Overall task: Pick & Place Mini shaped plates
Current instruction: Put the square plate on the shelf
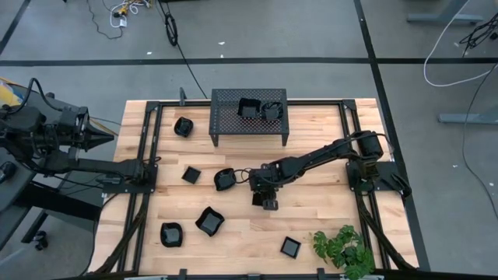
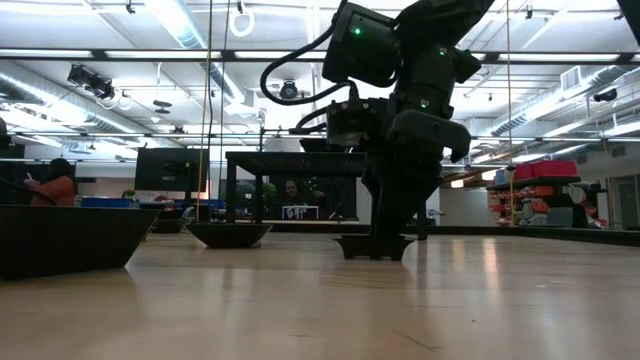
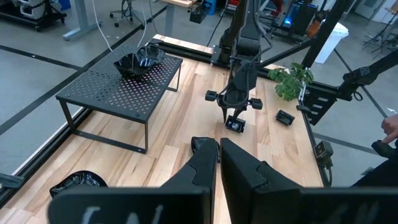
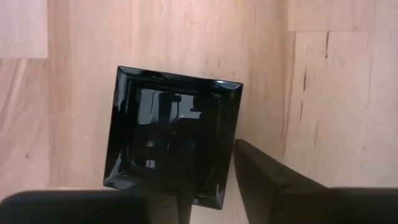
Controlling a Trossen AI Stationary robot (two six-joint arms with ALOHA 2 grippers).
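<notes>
The mini shaped plates are small glossy black dishes scattered over the wooden table (image 1: 311,210). My right gripper (image 1: 266,198) reaches down at the table's middle onto a square plate (image 4: 171,134), also seen as the square plate (image 2: 375,246) resting flat on the wood. Two plates (image 1: 259,109) lie on top of the perforated stand (image 1: 249,124). Others lie on the table: a plate (image 1: 224,179), a plate (image 1: 209,221), a plate (image 1: 290,247). My left gripper (image 3: 219,158) is shut and waits off the table's left edge. My right gripper comes from above, pointing down, at the square plate's rim near one corner (image 4: 229,186). One finger (image 4: 267,180) stands outside that rim, against it; the other is dark against the dark dish inside. The plate's base (image 2: 375,255) sits on the table.
The black stand on legs stands at the far edge. A green plant (image 1: 342,249) lies at the near right corner. More plates lie left of the gripper: one plate (image 1: 191,175), another (image 1: 171,233), a third (image 1: 183,126). A person's hand (image 3: 390,127) shows beyond the table.
</notes>
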